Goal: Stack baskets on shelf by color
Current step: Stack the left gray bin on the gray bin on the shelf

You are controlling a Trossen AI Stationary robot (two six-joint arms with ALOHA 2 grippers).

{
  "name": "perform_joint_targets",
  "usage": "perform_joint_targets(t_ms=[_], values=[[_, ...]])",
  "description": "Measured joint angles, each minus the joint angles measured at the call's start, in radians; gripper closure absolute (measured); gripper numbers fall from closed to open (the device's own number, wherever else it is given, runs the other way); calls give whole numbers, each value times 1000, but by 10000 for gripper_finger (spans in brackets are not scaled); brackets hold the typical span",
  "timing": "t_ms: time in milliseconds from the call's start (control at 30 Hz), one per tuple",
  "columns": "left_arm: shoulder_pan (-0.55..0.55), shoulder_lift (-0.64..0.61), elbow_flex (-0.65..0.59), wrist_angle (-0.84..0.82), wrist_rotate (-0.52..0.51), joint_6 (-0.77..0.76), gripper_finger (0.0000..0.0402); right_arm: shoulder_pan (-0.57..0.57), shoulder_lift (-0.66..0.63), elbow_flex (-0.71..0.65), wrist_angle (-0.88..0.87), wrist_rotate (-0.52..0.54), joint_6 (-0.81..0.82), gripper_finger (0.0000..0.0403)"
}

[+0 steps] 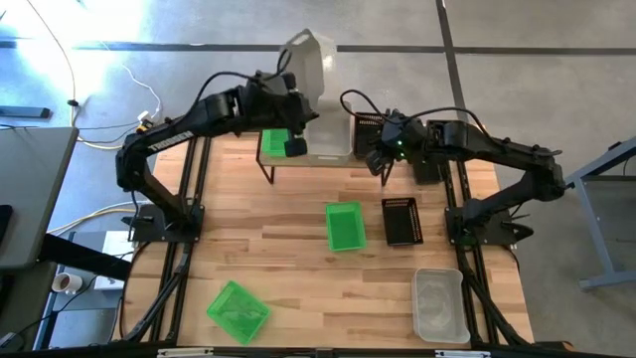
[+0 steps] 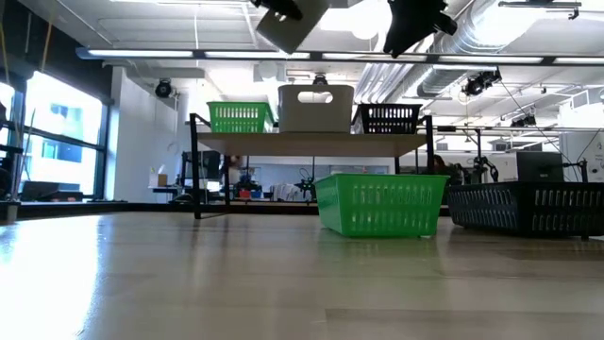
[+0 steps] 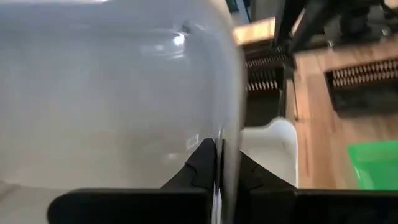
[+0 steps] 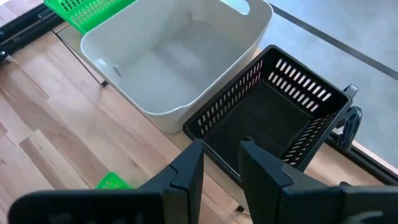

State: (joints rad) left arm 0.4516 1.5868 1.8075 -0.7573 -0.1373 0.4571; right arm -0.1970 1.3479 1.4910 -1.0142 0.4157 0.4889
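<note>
A: What has the left hand point(image 1: 295, 75) got?
B: Its fingers are pinched tight on the wall of a whitish basket point(image 1: 310, 62), held tilted in the air at the upper centre of the high view, above the shelf point(image 2: 311, 143).

A: And the right hand point(image 1: 381, 151)?
B: Fingers a narrow way apart, holding nothing, hovering over the black basket point(image 4: 273, 109) on the shelf.

A: What else is on the shelf?
B: A green basket point(image 2: 240, 117) left, a white tub point(image 2: 315, 108) in the middle.

A: On the surface point(image 1: 298, 259)?
B: A green basket point(image 1: 345, 225) and a black one point(image 1: 401, 220) mid-frame, another green point(image 1: 238, 311) lower left, a clear one point(image 1: 439, 304) lower right.
</note>
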Motion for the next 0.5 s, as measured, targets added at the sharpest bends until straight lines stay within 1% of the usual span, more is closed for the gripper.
perform_joint_targets(t_ms=[200, 500], values=[[34, 78, 88, -133, 67, -9, 401, 0, 0, 0, -20, 0, 0, 315], [10, 207, 211, -239, 76, 4, 401, 0, 0, 0, -44, 0, 3, 315]])
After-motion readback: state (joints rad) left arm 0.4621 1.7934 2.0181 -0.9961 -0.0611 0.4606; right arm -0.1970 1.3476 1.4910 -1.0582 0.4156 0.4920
